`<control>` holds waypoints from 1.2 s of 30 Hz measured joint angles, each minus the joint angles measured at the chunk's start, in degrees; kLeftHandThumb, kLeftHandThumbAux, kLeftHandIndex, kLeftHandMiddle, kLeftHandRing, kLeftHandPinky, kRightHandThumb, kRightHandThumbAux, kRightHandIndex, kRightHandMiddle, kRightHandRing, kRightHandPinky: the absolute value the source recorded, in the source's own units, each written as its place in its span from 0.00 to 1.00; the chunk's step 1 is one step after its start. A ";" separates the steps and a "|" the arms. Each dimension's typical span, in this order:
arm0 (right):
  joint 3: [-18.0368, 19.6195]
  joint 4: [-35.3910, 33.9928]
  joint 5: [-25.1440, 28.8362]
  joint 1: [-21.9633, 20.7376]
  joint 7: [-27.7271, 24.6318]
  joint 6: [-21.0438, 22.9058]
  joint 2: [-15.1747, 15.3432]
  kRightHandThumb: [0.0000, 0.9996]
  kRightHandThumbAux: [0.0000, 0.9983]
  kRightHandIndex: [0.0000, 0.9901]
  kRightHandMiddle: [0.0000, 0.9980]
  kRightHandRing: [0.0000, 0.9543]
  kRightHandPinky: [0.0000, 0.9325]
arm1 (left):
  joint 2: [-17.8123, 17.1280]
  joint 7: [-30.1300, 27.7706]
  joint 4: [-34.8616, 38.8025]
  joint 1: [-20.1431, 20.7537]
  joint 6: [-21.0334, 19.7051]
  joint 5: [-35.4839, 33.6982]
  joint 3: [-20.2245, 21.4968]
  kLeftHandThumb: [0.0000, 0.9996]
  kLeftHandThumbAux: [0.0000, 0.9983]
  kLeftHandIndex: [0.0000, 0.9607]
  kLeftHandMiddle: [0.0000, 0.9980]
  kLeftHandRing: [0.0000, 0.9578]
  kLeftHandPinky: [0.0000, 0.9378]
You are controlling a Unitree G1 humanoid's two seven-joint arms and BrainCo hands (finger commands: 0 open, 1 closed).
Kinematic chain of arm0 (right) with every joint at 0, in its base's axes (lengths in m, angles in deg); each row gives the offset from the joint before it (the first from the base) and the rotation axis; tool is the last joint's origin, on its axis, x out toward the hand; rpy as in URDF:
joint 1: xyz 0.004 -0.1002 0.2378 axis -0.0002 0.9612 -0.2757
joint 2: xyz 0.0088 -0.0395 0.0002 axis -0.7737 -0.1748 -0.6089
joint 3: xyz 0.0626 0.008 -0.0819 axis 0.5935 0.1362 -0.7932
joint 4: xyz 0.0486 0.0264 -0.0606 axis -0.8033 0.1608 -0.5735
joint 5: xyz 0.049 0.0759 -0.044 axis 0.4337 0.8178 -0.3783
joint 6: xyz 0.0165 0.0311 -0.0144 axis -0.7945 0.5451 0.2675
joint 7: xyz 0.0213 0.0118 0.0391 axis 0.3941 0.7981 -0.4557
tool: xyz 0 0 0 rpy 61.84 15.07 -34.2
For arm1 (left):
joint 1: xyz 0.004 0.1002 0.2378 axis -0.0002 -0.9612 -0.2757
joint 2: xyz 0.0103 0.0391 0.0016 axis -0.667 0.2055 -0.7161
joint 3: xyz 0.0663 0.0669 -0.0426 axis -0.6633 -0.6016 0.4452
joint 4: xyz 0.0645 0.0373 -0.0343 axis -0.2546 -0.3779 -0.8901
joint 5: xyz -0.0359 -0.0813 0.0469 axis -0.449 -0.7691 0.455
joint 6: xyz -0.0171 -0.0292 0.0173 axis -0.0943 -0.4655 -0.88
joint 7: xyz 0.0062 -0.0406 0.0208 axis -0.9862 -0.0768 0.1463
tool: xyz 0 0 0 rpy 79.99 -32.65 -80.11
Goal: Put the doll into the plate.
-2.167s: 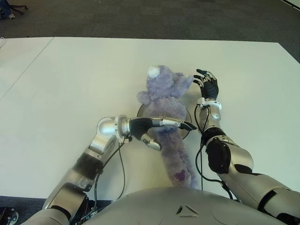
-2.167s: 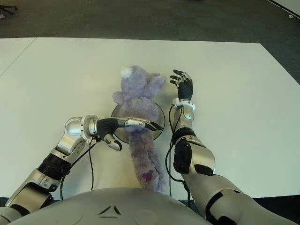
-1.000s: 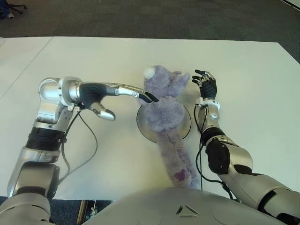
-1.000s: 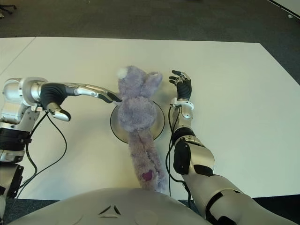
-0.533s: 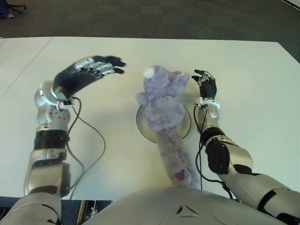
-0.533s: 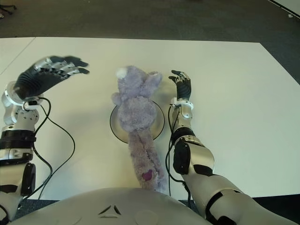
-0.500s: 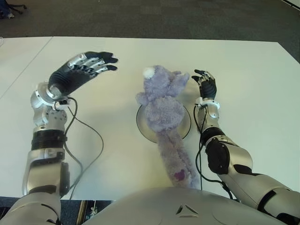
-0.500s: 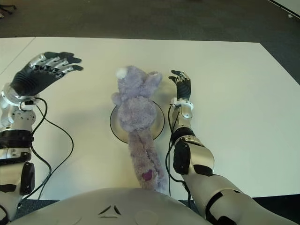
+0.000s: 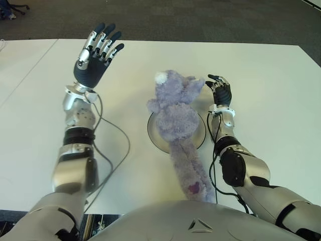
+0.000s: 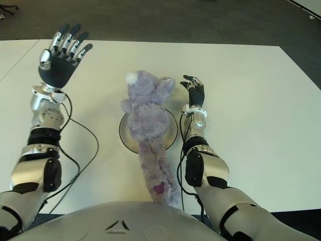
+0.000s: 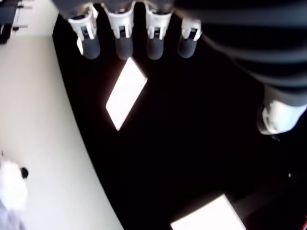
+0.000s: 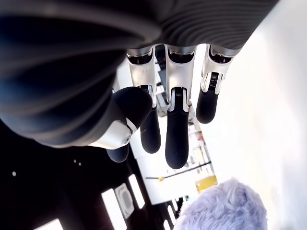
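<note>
Nearest to us, the purple doll's long body runs from the table's near edge, just in front of our torso, away toward the middle. Its upper body lies across the round plate, covering most of it, and its head reaches past the plate's far rim onto the white table. Neither hand touches it. Just beside the doll's head, on its right, we see our right hand with its fingers loosely bent and nothing between them. Farther off and well apart on the left, our left hand is raised above the table, palm showing, fingers spread straight and holding nothing. Beyond the table's far edge is dark carpet.
</note>
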 measured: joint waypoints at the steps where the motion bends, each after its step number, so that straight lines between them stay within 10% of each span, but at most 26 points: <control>1: 0.00 0.00 0.00 0.00 0.00 0.00 0.00 0.94 0.69 0.43 0.33 0.46 0.29 | 0.75 0.61 -1.00 0.25 0.93 0.68 0.06 0.23 0.44 0.00 0.00 0.00 0.00; 14: 0.05 -0.08 0.02 -0.02 -0.12 -0.01 -0.10 0.94 0.69 0.43 0.32 0.46 0.28 | 7.72 20.39 -22.37 1.24 14.59 14.49 -0.60 0.09 0.63 0.00 0.00 0.00 0.00; 24: 0.57 0.01 0.31 0.19 -1.22 0.02 -0.13 0.94 0.69 0.43 0.32 0.47 0.30 | 10.03 37.59 -28.78 2.29 15.54 26.15 -3.45 0.00 0.63 0.00 0.00 0.00 0.00; 36: 0.65 0.01 0.32 0.21 -1.96 0.02 -0.13 0.94 0.68 0.43 0.33 0.47 0.28 | 10.89 40.86 -30.16 2.16 12.73 31.90 -4.46 0.00 0.57 0.00 0.00 0.00 0.00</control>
